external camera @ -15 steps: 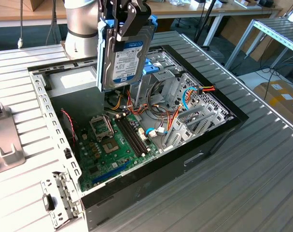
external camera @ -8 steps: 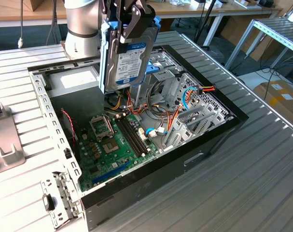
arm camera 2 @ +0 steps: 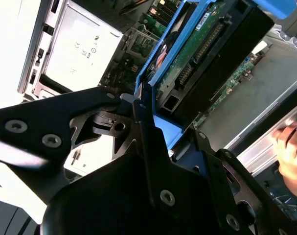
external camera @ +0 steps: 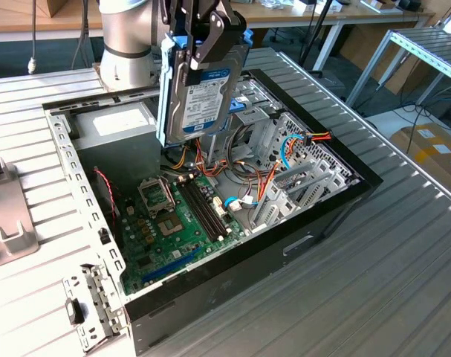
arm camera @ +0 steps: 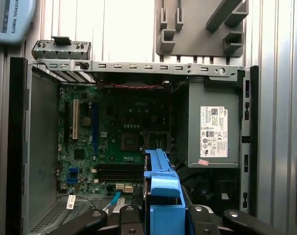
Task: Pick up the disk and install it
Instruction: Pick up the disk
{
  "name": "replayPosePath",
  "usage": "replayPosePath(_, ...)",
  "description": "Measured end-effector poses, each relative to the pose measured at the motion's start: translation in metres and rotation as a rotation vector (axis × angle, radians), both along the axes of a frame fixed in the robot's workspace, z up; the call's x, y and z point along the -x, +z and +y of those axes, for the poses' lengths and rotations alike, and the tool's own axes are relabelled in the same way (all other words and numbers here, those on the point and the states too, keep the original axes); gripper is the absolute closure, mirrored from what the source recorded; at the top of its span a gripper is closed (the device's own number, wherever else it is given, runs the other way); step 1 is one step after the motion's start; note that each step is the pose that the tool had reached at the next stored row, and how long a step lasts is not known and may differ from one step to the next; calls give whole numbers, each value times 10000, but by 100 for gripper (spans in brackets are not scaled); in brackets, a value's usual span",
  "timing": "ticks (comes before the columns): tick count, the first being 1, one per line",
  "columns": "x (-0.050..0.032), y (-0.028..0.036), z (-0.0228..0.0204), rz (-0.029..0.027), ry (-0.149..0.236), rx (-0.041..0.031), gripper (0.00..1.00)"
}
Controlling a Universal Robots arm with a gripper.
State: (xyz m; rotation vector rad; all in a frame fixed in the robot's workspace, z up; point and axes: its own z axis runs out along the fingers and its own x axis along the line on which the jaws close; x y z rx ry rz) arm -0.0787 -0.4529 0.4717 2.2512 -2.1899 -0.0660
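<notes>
Clamping the disk (external camera: 203, 100) by its upper end with the gripper (external camera: 204, 43), hanging it upright above the open computer case (external camera: 336, 217). Down below: grey power supply (external camera: 121, 123) toward the exterior view's left, green motherboard (external camera: 166, 234) on the case floor, blue rail (external camera: 164, 97) along the disk's edge.

Exterior view: bright, even overhead light; the table (external camera: 403, 297) around the computer case (external camera: 314, 238) is pale with a mild sheen, the case's inside is dimmer, and the face of the disk (external camera: 203, 93) held by the gripper (external camera: 210, 46) above the case is evenly lit. Second wrist view: the table beside the case is blown out to white, the power supply box (arm camera 2: 84, 49) inside it is washed out, the gripper body is near-black, and a hand (arm camera 2: 291, 147) near the case wall glows orange. First wrist view: flat light, bright table beyond the case, dark case interior.
</notes>
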Motion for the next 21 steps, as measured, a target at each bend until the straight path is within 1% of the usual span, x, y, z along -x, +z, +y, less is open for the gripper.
replayPosePath(2,-14,-1,-12,0,0,0,63)
replayPosePath(6,-73,-6,-51,2,0,-1,63)
replayPosePath(21,-189,-14,-142,6,0,-1,63)
